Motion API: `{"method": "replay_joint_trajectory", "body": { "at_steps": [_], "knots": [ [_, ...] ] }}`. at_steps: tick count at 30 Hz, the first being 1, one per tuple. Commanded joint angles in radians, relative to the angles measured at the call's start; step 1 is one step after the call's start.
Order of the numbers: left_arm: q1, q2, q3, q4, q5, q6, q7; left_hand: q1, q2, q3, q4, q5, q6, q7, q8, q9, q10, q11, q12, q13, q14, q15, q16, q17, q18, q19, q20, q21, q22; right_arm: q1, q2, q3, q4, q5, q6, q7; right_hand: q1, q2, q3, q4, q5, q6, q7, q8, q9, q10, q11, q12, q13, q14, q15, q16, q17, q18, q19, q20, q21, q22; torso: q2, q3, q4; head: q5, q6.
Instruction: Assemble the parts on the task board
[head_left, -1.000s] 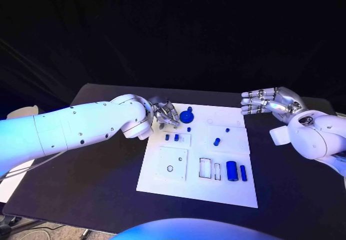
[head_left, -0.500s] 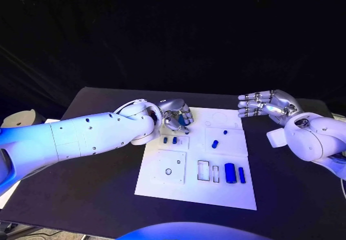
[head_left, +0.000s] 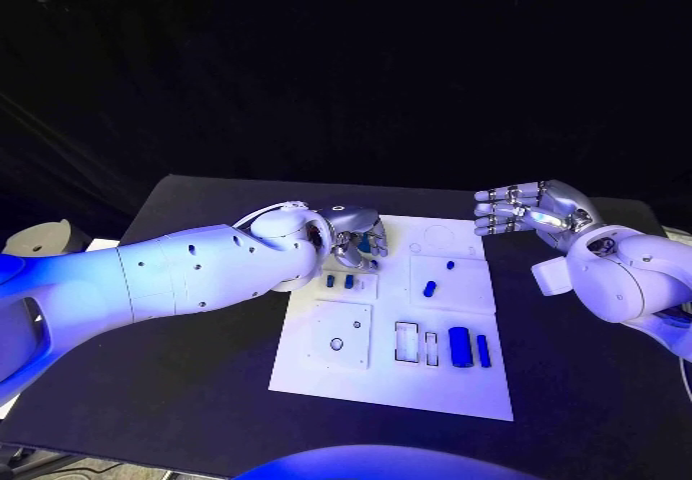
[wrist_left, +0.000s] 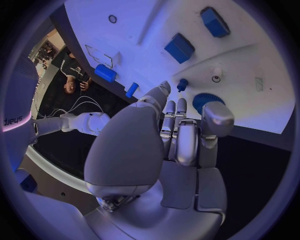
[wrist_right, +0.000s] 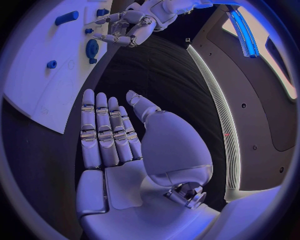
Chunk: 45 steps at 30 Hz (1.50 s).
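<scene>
Round blue part (head_left: 366, 243) on the far left corner of the task board (head_left: 382, 385), flat on the white plate, now mostly covered from above; a second ago open to the head view with the left hand (head_left: 351, 239) just beside it, toward the board's left edge; since then, hand slid in over it. In the left wrist view, fingers (wrist_left: 174, 125) bent by differing amounts, thumb set apart with its tip beside a small blue peg; nothing pinched (contact with the disc impossible to settle from here). Reads as the reach finished and the grasp not yet made; no sign of a part newly seated.

Other blue parts unmoved: two small pieces (head_left: 339, 282) just toward the robot from the hand, an oblong one (head_left: 428, 288) mid-board, a thick cylinder (head_left: 460, 346) and a slim bar (head_left: 483, 350) side by side near the right edge.

Right hand (head_left: 531, 210) raised off the board's far right corner, well apart from every part; fingers flat together, thumb out, empty; barely shifted.

Beneath, a black table (head_left: 188, 360), matte; beyond its far edge only dark backdrop.
</scene>
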Motion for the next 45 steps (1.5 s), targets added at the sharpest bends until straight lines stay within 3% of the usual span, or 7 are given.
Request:
{"method": "replay_joint_trajectory", "body": {
  "at_steps": [1, 21, 45],
  "knots": [
    [-0.001, 0.009, 0.001, -0.009, -0.051, 0.059, -0.008, 0.003, 0.014, 0.011, -0.001, 0.0, 0.009, 0.0, -0.008, -0.003, 0.011, -0.001, -0.008, -0.006, 0.012, 0.001, 0.01, 0.011, -0.021, 0.01, 0.001, 0.017, 0.017, -0.001, 0.002, 0.0, 0.001, -0.002, 0.016, 0.007, -0.007, -0.003, 0.006, 0.001, 0.004, -0.001, 0.003, -0.004, -0.001, -0.004, -0.001, -0.002, -0.001, -0.001, 0.002, -0.002, -0.002, 0.006, 0.007, -0.003, -0.004, -0.001, 0.0, -0.0007, 0.0002, 0.001, -0.001],
    [-0.024, 0.05, 0.001, -0.065, -0.057, 0.045, -0.016, 0.013, 0.03, 0.09, -0.012, -0.009, 0.033, 0.009, -0.036, -0.023, 0.05, 0.004, -0.048, -0.041, 0.029, 0.006, 0.035, 0.037, -0.033, 0.029, 0.005, 0.086, 0.086, -0.001, 0.007, 0.0, -0.001, -0.002, 0.018, 0.008, -0.007, -0.002, 0.007, 0.002, 0.005, -0.001, 0.004, -0.004, -0.001, -0.004, -0.001, -0.002, -0.001, -0.001, 0.002, -0.002, -0.003, 0.006, 0.008, -0.003, -0.005, -0.002, 0.0, 0.0002, 0.0001, -0.002, -0.005],
    [-0.026, 0.048, 0.001, -0.063, -0.06, 0.09, -0.069, 0.005, 0.014, 0.165, -0.04, -0.013, 0.04, 0.02, -0.062, -0.039, 0.051, 0.012, -0.087, -0.048, 0.034, 0.012, 0.045, 0.042, -0.038, 0.033, 0.009, 0.116, 0.122, -0.001, 0.008, 0.0, -0.002, -0.002, 0.021, 0.009, -0.008, -0.002, 0.008, 0.002, 0.005, -0.001, 0.004, -0.004, -0.001, -0.004, -0.001, -0.002, -0.001, -0.001, 0.002, -0.002, -0.004, 0.006, 0.008, -0.003, -0.006, -0.002, -0.001, -0.0004, 0.0011, -0.003, -0.01]
  ]
}}
